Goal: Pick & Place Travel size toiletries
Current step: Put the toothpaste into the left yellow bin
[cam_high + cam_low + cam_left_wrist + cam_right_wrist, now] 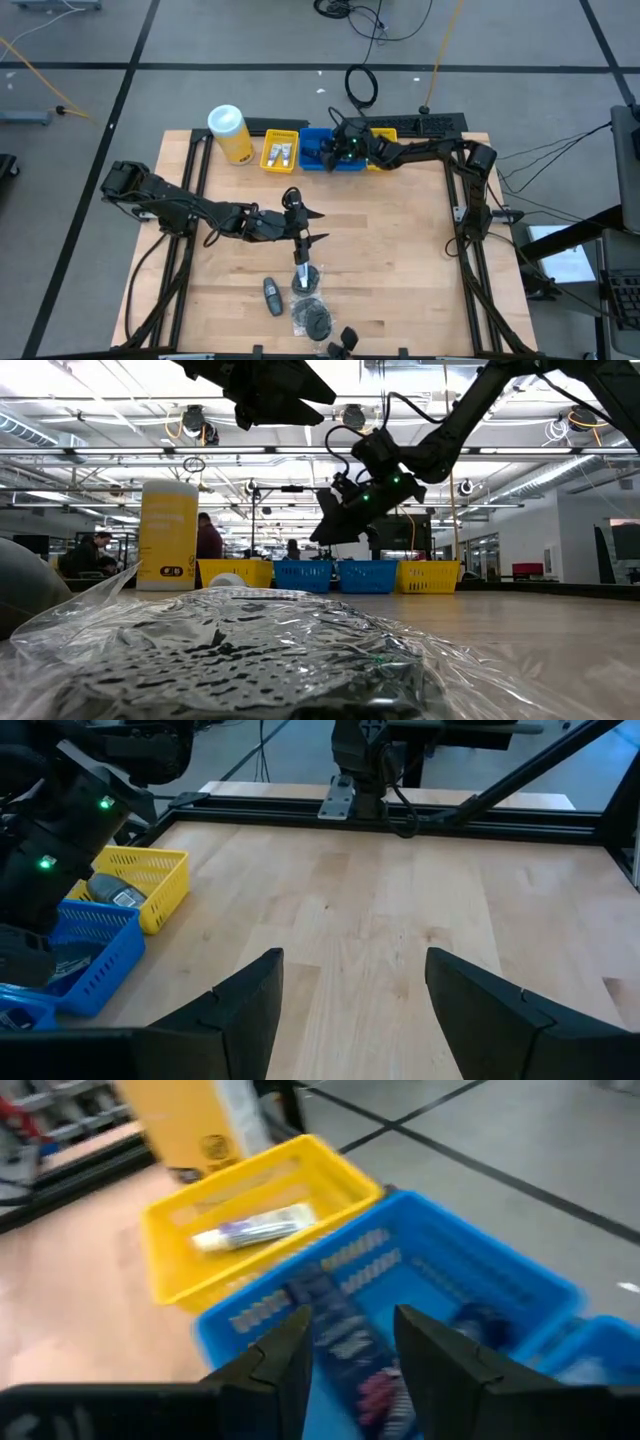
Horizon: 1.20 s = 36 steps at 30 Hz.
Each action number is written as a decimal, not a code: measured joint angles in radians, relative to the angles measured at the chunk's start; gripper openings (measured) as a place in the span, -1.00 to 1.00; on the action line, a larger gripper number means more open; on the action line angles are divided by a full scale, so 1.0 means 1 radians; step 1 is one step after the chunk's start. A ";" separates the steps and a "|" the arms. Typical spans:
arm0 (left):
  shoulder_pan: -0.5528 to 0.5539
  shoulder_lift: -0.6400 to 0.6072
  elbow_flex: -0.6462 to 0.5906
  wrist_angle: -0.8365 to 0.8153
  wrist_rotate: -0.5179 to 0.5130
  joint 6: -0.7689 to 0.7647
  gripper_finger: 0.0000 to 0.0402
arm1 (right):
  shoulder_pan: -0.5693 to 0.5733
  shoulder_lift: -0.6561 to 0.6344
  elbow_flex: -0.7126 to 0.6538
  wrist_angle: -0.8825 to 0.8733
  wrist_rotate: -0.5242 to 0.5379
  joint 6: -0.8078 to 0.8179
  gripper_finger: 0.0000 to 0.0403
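My left gripper [318, 225] [350, 990] is open and hangs above the middle of the table, holding nothing. On the wood toward the near edge lie a dark grey oval bottle [272, 295], a small pale tube-like item [304, 277], a black puff in clear wrap [312, 318] [230, 650] and another dark item [345, 342]. My right gripper [332, 152] [350, 1340] [335, 525] is open above a blue bin [322, 160] [480, 1280] at the far edge. A blue-and-white sachet [335, 1325] lies in that bin below its fingers.
Yellow and blue bins line the far edge. The left yellow bin [280, 150] [200, 1230] holds white tubes [255, 1230]. The right yellow bin [150, 880] holds a grey bottle [115, 897]. A tall yellow canister [230, 133] [168, 535] stands to their left. People show in the room behind.
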 joint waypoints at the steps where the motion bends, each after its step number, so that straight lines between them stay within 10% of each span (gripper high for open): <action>1: 0.000 0.000 0.000 0.000 0.000 0.000 0.21 | 0.004 0.000 0.000 0.003 -0.013 0.000 -0.34; 16: 0.000 0.000 0.000 -0.023 0.008 -0.002 0.21 | 0.133 -0.008 0.000 0.005 -0.293 -0.007 -0.35; 26: -0.025 0.000 0.000 -0.080 0.040 -0.010 0.21 | 0.232 -0.008 0.000 -0.105 -0.296 -0.037 -0.36; 36: -0.076 0.000 0.000 -0.320 0.366 -0.133 0.21 | 0.319 -0.008 0.000 -0.202 -0.296 -0.053 -0.36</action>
